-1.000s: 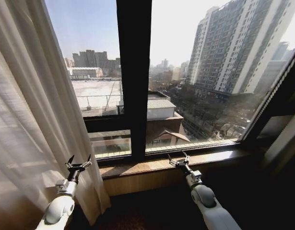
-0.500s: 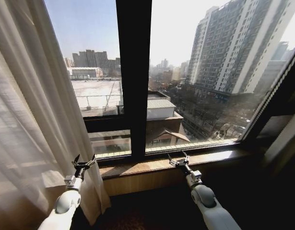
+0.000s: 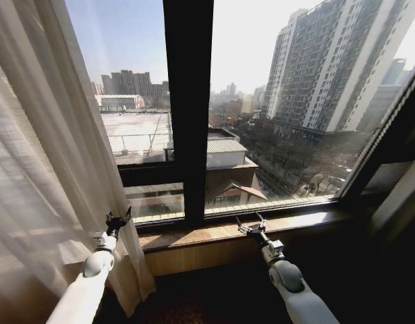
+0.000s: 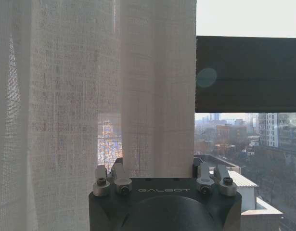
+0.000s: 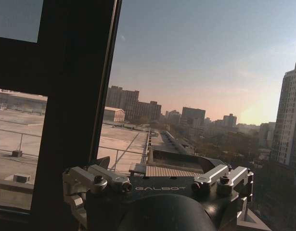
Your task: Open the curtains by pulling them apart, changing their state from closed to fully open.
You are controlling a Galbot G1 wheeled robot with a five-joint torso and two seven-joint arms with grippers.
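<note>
The sheer cream pleated curtain (image 3: 38,169) hangs bunched at the window's left, folds running vertically. The left gripper (image 3: 117,222) sits at its inner edge, fingers spread. The right gripper (image 3: 251,223), also spread, waits over the sill (image 3: 308,221).

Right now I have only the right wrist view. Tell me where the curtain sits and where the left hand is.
Observer: The curtain hangs at the window's left side; the glass to its right is uncovered.
Operator: Now the left hand.
Observer: The left hand is at the curtain's inner edge, low near the sill, with its fingers open.
Operator: Give me my own hand from the head view.
Observer: The right hand is open in front of the sill, apart from the fabric.
</note>
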